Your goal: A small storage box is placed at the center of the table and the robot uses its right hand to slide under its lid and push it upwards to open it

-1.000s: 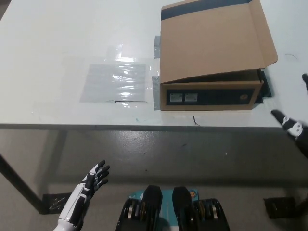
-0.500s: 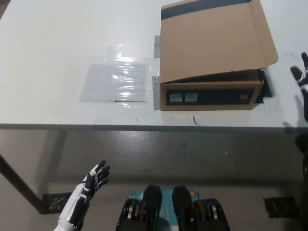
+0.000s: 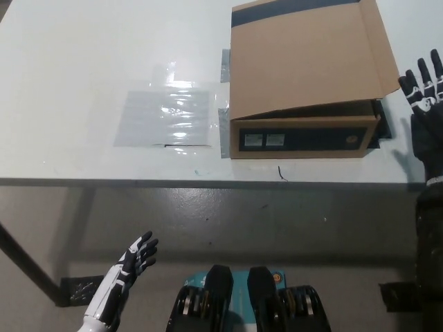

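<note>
I see the brown cardboard storage box (image 3: 302,83) on the white counter (image 3: 83,76), right of centre, its long axis running left to right and its dark front face toward me — two small labels (image 3: 264,140) sit on that face, but their writing is too small for me to read. Its lid (image 3: 304,59) lies nearly flat, lifted only a little at the front edge, and a clear plastic sheet (image 3: 166,117) lies on the counter to its left. My right robot hand (image 3: 423,86) is just beside the box's right end, fingers spread wide and holding nothing, while the left robot hand (image 3: 136,256) rests low below the counter edge, also open and empty.
</note>
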